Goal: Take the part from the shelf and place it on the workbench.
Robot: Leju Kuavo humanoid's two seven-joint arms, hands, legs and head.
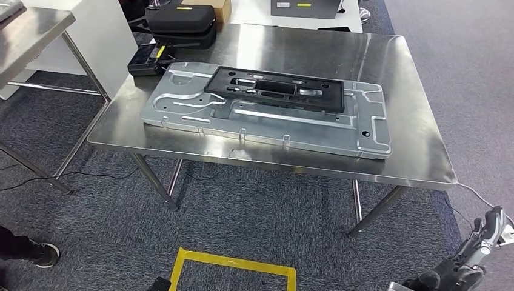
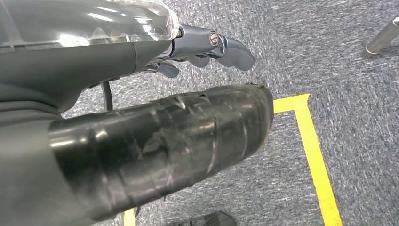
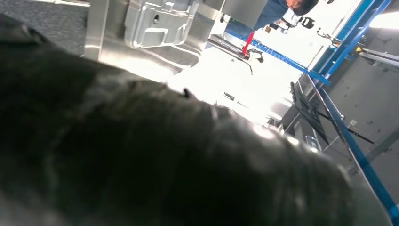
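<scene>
Steel surface (image 1: 400, 79) on grey carpet, carrying black part (image 1: 276, 88) atop plate (image 1: 267, 124), long axis left-right. Right hand (image 1: 479, 248) nearer, low at near right; left hand (image 2: 207, 47) hanging; fingers' state indeterminable.

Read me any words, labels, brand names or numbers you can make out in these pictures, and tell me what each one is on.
No text is legible.
Yellow label on the black device behind the metal plate: too small to read.
Yellow sticker on the grey box at the table's far edge: too small to read.
Black part: no visible marking.
</scene>
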